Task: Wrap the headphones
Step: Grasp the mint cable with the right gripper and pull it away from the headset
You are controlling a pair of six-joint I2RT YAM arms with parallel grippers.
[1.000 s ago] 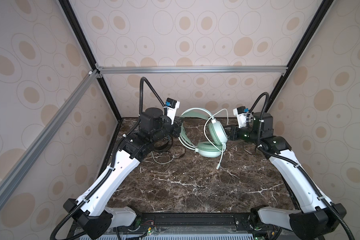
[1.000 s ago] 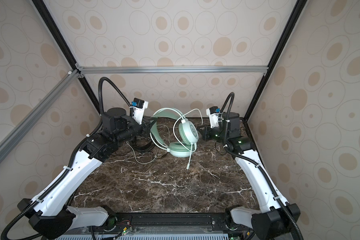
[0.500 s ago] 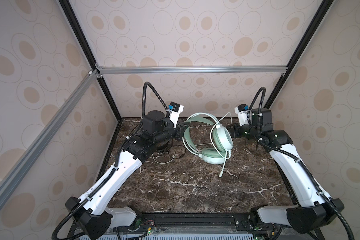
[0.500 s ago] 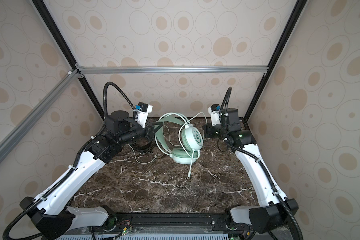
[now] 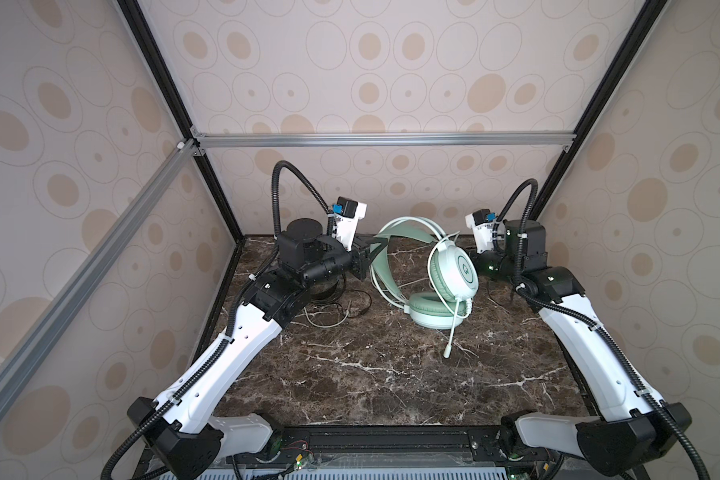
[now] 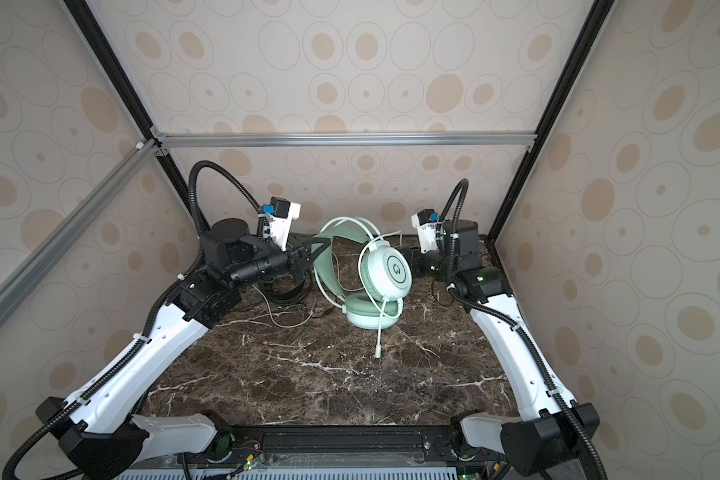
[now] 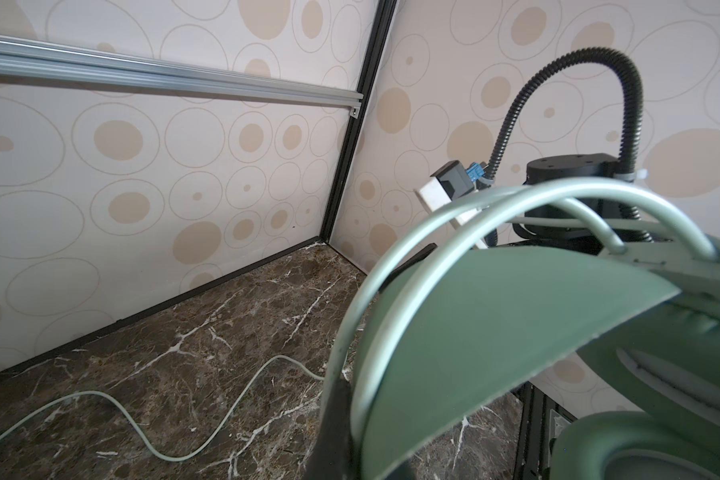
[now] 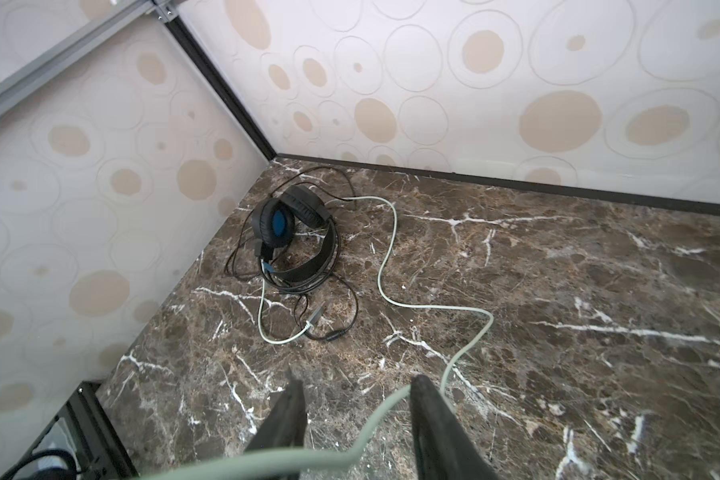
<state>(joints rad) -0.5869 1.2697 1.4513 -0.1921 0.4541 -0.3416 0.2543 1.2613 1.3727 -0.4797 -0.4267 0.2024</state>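
The mint-green headphones (image 5: 454, 274) hang tilted, the lower earcup above the marble and the upper one raised. My left gripper (image 5: 371, 251) is shut on their headband (image 7: 495, 332), and in the left wrist view one dark finger (image 7: 335, 415) presses against the band's wire. My right gripper (image 8: 356, 382) is open just behind the raised earcup, with the pale cord (image 8: 391, 249) running loose between its fingers. That cord snakes across the table to the black headphones (image 8: 292, 224), which lie in the far left corner, partly hidden under my left arm in both top views (image 6: 285, 289).
The thin black cord (image 8: 350, 307) loops around the black headset and crosses the pale cord's plug. The mint headset's microphone boom (image 5: 452, 328) points toward the table's front. Patterned walls close in on three sides, with a metal rail (image 5: 383, 139) across the back.
The right gripper's jaws have opened and the cord now lies loose between them. The left gripper has carried the mint headset a little to the right and nearer.
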